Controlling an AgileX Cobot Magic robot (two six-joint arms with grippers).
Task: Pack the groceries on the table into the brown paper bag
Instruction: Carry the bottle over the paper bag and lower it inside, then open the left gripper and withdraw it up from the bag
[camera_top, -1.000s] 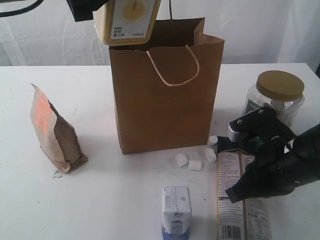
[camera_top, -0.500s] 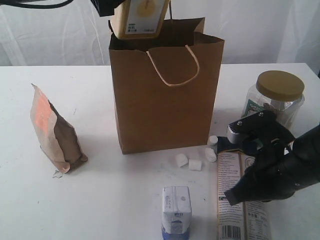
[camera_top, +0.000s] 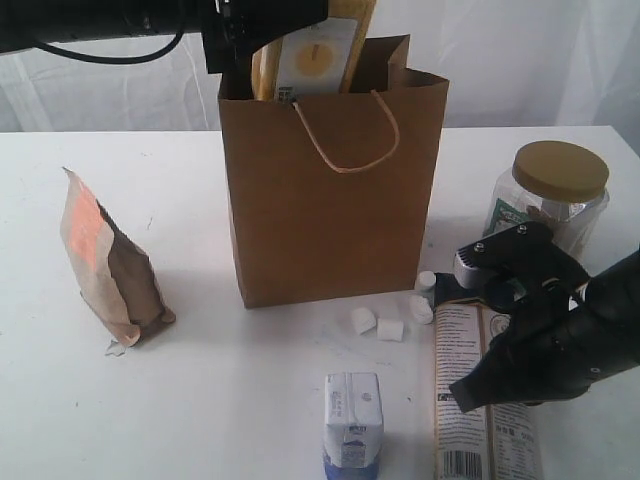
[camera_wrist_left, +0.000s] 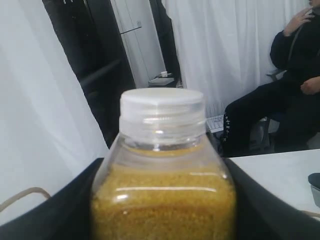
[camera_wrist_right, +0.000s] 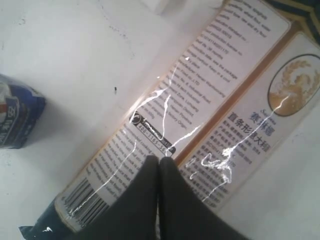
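My left gripper (camera_top: 240, 35) is shut on the yellow white-capped bottle (camera_top: 315, 60), whose lower part sits inside the mouth of the brown paper bag (camera_top: 330, 200). In the left wrist view the bottle (camera_wrist_left: 162, 170) fills the gap between the black fingers (camera_wrist_left: 60, 210). My right gripper (camera_top: 462, 392) is shut and empty, just above the long packet (camera_top: 482, 425) lying flat on the table (camera_top: 200, 380). Its closed fingertips (camera_wrist_right: 159, 161) hover over the packet's label (camera_wrist_right: 215, 90). The brown-orange pouch (camera_top: 105, 265), carton (camera_top: 352, 415), jar (camera_top: 552, 190) and marshmallows (camera_top: 378, 325) rest on the table.
The right arm's black body (camera_top: 560, 340) covers the table between the jar and the packet. The carton (camera_wrist_right: 17, 117) stands close to the packet's side. A seated person (camera_wrist_left: 280, 90) shows beyond the table in the left wrist view.
The left gripper has carried the bottle rightward and down, from above the bag's rim into its mouth. The right arm has stayed put.
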